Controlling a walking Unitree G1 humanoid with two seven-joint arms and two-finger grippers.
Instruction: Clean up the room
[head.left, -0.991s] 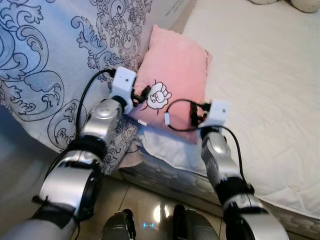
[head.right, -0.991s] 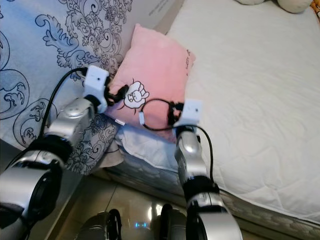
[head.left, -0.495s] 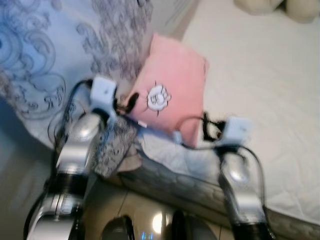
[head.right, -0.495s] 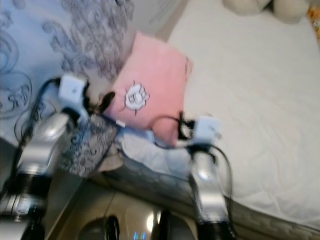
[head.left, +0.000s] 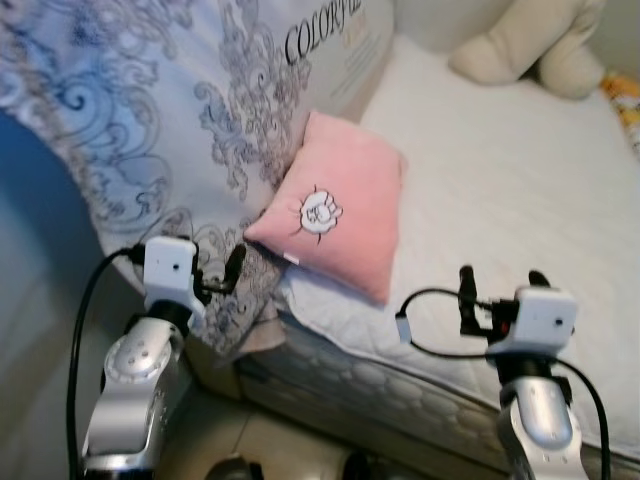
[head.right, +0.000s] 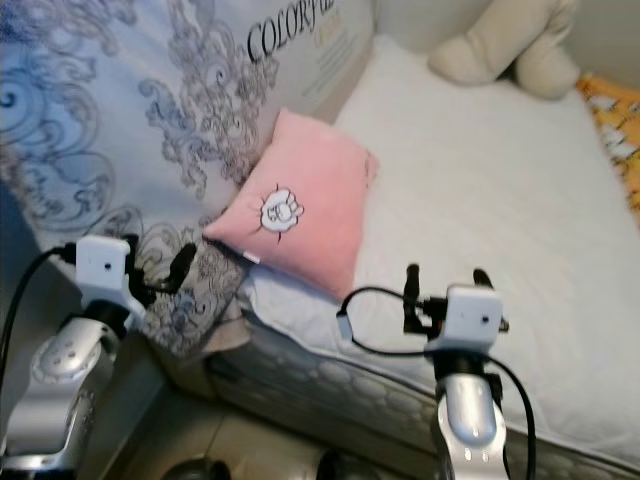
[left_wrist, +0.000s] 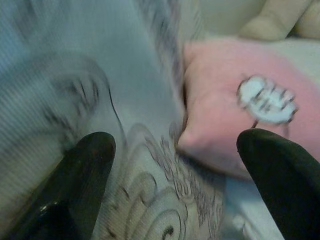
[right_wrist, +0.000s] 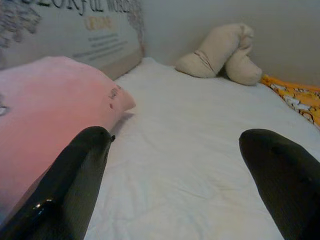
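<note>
Pillow (head.left: 337, 205), soft and light we judge, lies on the bed (head.left: 520, 190) edge at 12 o'clock; both our left gripper (left_wrist: 175, 165) and right gripper (right_wrist: 172, 165) gape empty, so we'd pinch a corner.

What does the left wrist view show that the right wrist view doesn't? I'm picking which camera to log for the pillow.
Left wrist view alone: the whole white cartoon patch on the pillow's face. Right wrist view alone: the orange printed fabric at the mattress's far edge, and lettering on a board. Both share the pink pillow, the beige plush toy, and open black fingers.
</note>
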